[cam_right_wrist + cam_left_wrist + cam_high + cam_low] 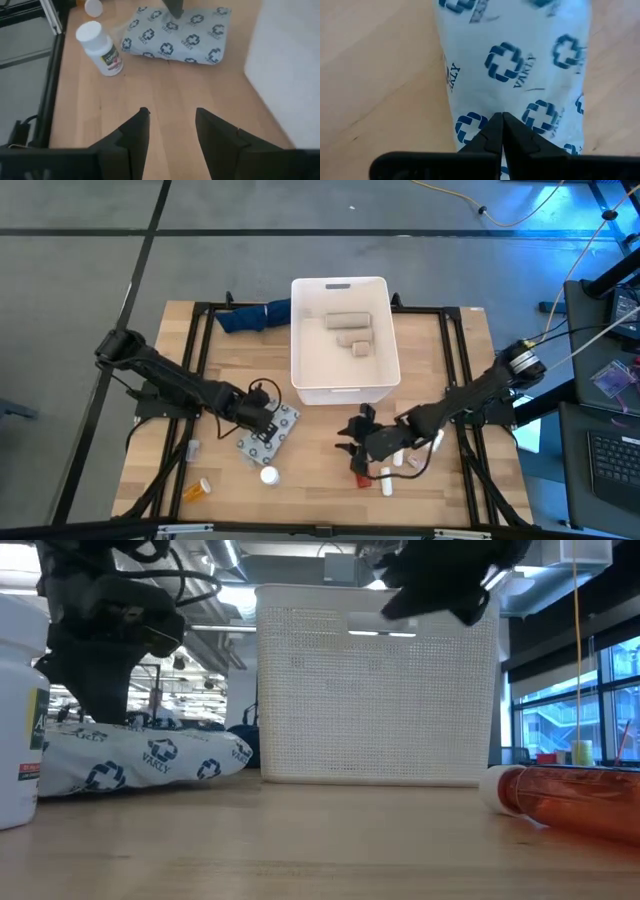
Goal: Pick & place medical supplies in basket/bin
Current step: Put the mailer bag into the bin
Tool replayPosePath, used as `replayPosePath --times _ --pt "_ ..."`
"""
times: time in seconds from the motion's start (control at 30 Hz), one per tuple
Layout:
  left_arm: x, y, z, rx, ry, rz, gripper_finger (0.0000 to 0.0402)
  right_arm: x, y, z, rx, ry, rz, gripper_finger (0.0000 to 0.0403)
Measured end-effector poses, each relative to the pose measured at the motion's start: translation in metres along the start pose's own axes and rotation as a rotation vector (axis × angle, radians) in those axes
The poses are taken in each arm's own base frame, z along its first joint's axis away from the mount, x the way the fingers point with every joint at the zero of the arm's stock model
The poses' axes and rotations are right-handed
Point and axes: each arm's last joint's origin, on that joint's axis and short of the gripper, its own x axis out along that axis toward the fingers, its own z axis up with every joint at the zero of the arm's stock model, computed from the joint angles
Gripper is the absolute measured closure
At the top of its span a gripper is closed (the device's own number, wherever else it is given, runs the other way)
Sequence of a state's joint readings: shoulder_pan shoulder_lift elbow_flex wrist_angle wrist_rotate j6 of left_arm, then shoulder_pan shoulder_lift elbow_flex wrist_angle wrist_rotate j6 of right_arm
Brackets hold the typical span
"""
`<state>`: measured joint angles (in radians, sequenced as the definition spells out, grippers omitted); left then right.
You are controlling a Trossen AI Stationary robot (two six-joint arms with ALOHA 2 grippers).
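The white bin [340, 380] stands at the middle far side of the table, with beige rolls [348, 322] inside. A grey pack printed with blue crosses [285, 425] lies flat on the table near the bin's left corner. My left gripper [502, 117] is shut and points down over the pack. A white pill bottle [268, 475] and an orange one [197, 490] lie nearer the front edge. My right gripper [170, 112] hangs open over bare wood in front of the bin, slanting down, with nothing between its fingers. My left gripper points down from above, its shut fingertips over the top face of the crossed pack [520, 75]. The pack lies flat on the table. Whether the fingertips touch it I cannot tell.
A dark blue cloth [255, 315] lies left of the bin at the far edge. Small white tubes [410, 462] and a red bottle [360, 477] lie under my right arm. The right wrist view shows the white bottle [100, 47], the pack [177, 35] and the bin's wall [285, 65].
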<state>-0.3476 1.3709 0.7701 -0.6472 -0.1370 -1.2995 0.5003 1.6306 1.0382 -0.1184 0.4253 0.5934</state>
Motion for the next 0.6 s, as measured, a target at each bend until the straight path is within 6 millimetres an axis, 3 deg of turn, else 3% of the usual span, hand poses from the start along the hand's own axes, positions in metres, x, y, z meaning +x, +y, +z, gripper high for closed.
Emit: replayPosePath --times 0.1,0.23,0.43,0.6 --pt "-0.016 -0.005 0.005 -0.017 -0.063 -0.054 0.0396 0.015 0.003 -0.007 -0.001 -0.003 0.003 0.0242" --pt "-0.027 0.003 0.006 -0.1 -0.103 -0.029 0.0388 0.031 0.008 -0.014 -0.04 -0.03 0.021 0.0225" --pt "-0.035 0.016 0.003 -0.159 -0.067 0.051 0.0355 0.039 0.008 -0.01 -0.107 -0.088 0.039 0.0152" --pt "-0.032 0.019 0.005 -0.161 -0.094 0.103 0.034 0.042 0.002 -0.001 -0.09 -0.134 0.036 0.0107"
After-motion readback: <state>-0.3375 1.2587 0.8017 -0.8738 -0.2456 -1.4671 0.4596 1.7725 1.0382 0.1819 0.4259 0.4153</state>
